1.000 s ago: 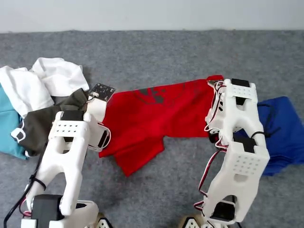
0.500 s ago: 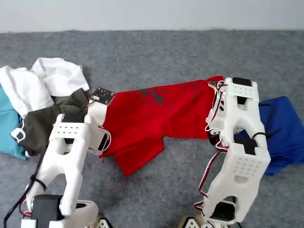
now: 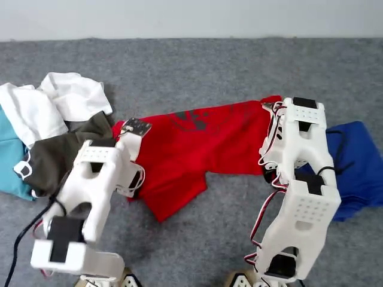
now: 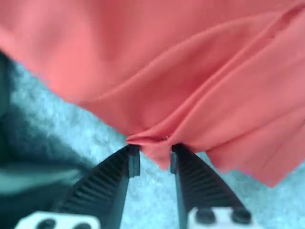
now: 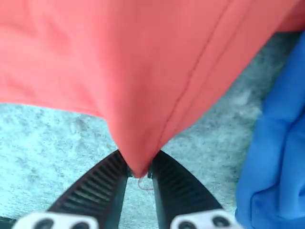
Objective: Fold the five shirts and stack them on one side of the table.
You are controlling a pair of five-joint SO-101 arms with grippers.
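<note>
Only the right gripper pinched the red shirt on the table.
The left gripper stood part open around a fold at one edge, with the dark shirt just beside it and the white shirt beyond. The right gripper clamped the opposite edge, with the blue shirt close alongside. Since a second earlier, the left arm had lowered a little.
</note>
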